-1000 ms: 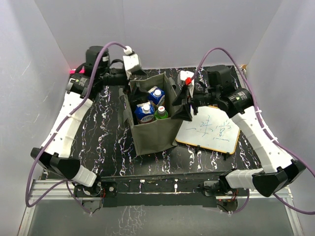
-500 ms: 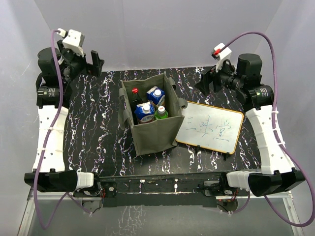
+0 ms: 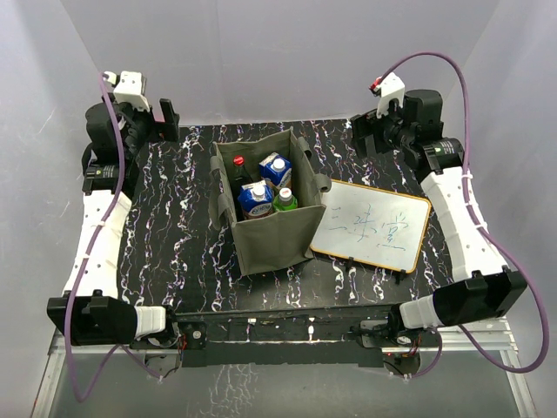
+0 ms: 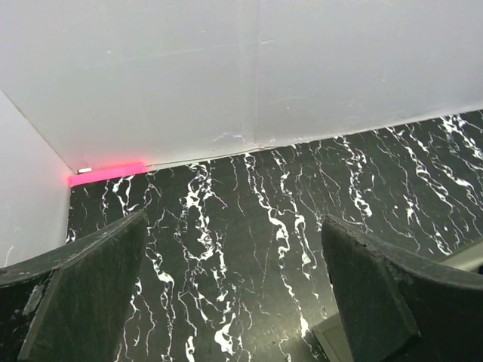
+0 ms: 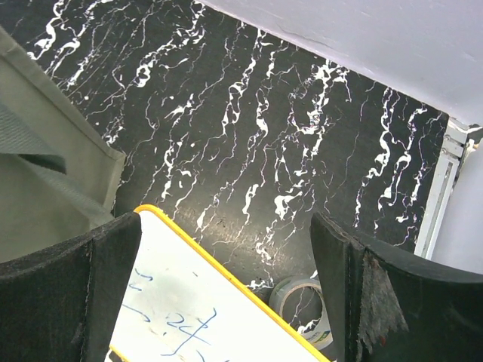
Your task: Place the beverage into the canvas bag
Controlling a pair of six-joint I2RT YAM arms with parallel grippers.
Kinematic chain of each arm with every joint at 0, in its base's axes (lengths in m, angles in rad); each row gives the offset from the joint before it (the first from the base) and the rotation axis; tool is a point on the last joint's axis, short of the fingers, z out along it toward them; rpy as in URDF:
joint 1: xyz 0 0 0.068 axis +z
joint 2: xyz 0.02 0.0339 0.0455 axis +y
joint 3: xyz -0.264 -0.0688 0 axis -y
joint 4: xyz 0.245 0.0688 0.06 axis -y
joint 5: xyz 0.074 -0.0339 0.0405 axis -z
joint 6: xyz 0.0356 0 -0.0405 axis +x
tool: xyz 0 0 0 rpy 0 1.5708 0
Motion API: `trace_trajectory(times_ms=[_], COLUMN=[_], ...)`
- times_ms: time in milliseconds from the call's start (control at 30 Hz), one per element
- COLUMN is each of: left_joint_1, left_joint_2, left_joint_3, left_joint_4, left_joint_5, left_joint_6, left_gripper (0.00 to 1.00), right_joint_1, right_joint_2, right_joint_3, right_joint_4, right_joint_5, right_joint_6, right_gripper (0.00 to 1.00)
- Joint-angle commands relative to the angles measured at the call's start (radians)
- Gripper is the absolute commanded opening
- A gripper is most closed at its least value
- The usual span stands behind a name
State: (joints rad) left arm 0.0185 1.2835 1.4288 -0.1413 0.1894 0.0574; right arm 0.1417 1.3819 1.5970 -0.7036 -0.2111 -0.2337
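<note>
The olive-grey canvas bag [image 3: 274,239] stands open mid-table. Inside it are two blue-and-white drink cartons [image 3: 255,199], a green bottle with a white cap [image 3: 284,200] and a dark bottle with a red cap [image 3: 238,163]. My left gripper [image 3: 165,117] is open and empty, raised over the back left of the table, well apart from the bag; its wrist view [image 4: 234,226] shows only marble between the fingers. My right gripper [image 3: 365,135] is open and empty near the back right; its wrist view [image 5: 225,226] shows the bag's corner [image 5: 45,166] at the left.
A yellow-framed whiteboard [image 3: 374,225] with blue writing lies right of the bag, also in the right wrist view [image 5: 189,309]. A tape roll [image 5: 300,300] lies by its far edge. A pink strip [image 4: 106,173] marks the back left corner. White walls enclose the table.
Both grippers have left the bag's rim and moved back toward the far corners. The bag's handles have dropped. The bag and the drinks in it have not moved.
</note>
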Motion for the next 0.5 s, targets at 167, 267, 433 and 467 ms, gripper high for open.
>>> trace_trajectory(times_ms=[167,267,433,467], left_joint_1=[0.007,0.006,0.007,0.006], left_joint_2=[-0.043,-0.040,-0.028,-0.026], left_joint_3=[-0.079,-0.068,-0.030,-0.020], left_joint_4=[0.143,0.122,0.051,0.035], left_joint_5=[-0.062,-0.083,-0.063,-0.061], left_joint_6=[-0.112,-0.105,-0.032,-0.013], left_gripper=[0.97,0.97,0.97,0.97], right_joint_1=[-0.003,-0.003,-0.002,-0.003], right_joint_2=[-0.010,-0.046,-0.076,-0.079], right_joint_3=[-0.087,-0.163,-0.219,-0.225], right_joint_4=[0.243,0.358,0.482,0.500], right_joint_5=[0.126,0.139,0.132,0.137], right_joint_6=[0.105,0.115,0.132,0.133], right_gripper=[0.99,0.99,0.99,0.99])
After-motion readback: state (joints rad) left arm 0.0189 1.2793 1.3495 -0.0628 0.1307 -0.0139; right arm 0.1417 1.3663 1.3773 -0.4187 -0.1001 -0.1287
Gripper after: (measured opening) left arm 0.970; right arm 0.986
